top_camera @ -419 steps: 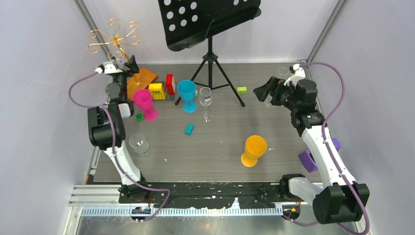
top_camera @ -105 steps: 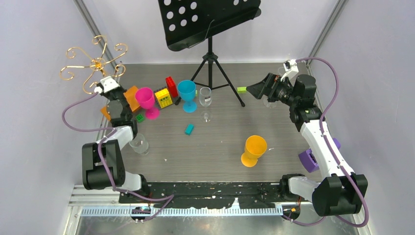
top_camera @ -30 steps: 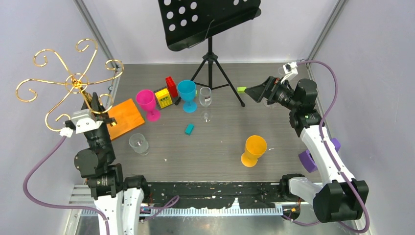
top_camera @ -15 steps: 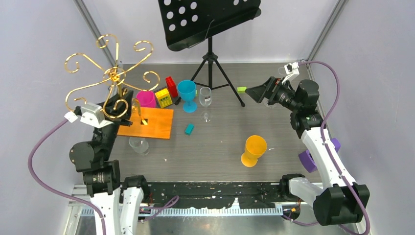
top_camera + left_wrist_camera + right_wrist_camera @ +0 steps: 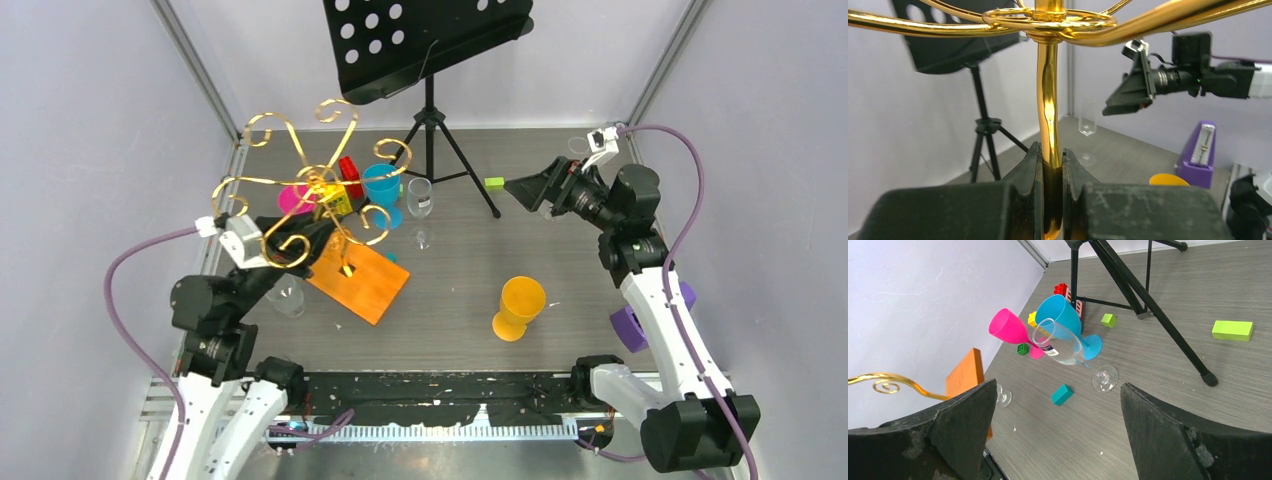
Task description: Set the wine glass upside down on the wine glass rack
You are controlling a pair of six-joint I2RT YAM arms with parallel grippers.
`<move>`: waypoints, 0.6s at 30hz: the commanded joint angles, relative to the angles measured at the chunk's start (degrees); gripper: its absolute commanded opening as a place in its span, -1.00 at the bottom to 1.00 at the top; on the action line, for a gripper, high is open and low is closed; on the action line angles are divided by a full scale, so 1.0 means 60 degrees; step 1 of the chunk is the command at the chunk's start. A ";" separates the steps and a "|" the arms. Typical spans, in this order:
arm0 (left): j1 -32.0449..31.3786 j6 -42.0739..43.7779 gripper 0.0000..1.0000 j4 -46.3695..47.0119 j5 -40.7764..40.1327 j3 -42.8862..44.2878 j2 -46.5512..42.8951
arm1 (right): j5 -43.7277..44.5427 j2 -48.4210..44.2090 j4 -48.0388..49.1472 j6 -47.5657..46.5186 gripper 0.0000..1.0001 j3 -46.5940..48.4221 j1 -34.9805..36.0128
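The wine glass rack, gold curled loops (image 5: 320, 180) over an orange base (image 5: 360, 280), hangs tilted above the table's left-centre. Whether the base touches the table I cannot tell. My left gripper (image 5: 325, 230) is shut on its gold stem (image 5: 1048, 100), both jaws pressed against it (image 5: 1052, 160). A clear wine glass (image 5: 420, 200) stands upright behind the rack, beside the blue goblet (image 5: 382, 190); the right wrist view has it (image 5: 1058, 342) ahead. My right gripper (image 5: 515, 188) hovers at the back right, open and empty (image 5: 1058, 390), well short of that glass.
A black music stand (image 5: 430, 50) on a tripod stands at the back. A pink goblet (image 5: 290, 200), an orange goblet (image 5: 520, 305), red and yellow bricks (image 5: 347, 168), a green block (image 5: 494, 183), a teal block (image 5: 1062, 394) and a purple metronome (image 5: 630, 325) are around. Other clear glasses (image 5: 284, 295) (image 5: 578, 147).
My left arm has swung the rack from the left wall rightward over the table, the orange base turning with it. The right arm has hardly moved.
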 commanded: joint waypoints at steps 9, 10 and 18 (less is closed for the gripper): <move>-0.5444 0.2547 -1.00 0.3974 -0.3076 -0.1178 0.1636 | 0.0716 -0.0491 -0.1291 -0.0800 1.00 0.1114 0.0046; -0.5751 0.2572 -1.00 0.4259 -0.3208 -0.1352 0.1733 | 0.0778 -0.0550 -0.1494 -0.0856 1.00 0.1175 0.0046; -0.6235 0.2115 -1.00 0.7356 -0.3775 -0.2972 0.2531 | 0.2798 -0.1104 -0.2941 -0.1438 0.98 0.1809 0.0024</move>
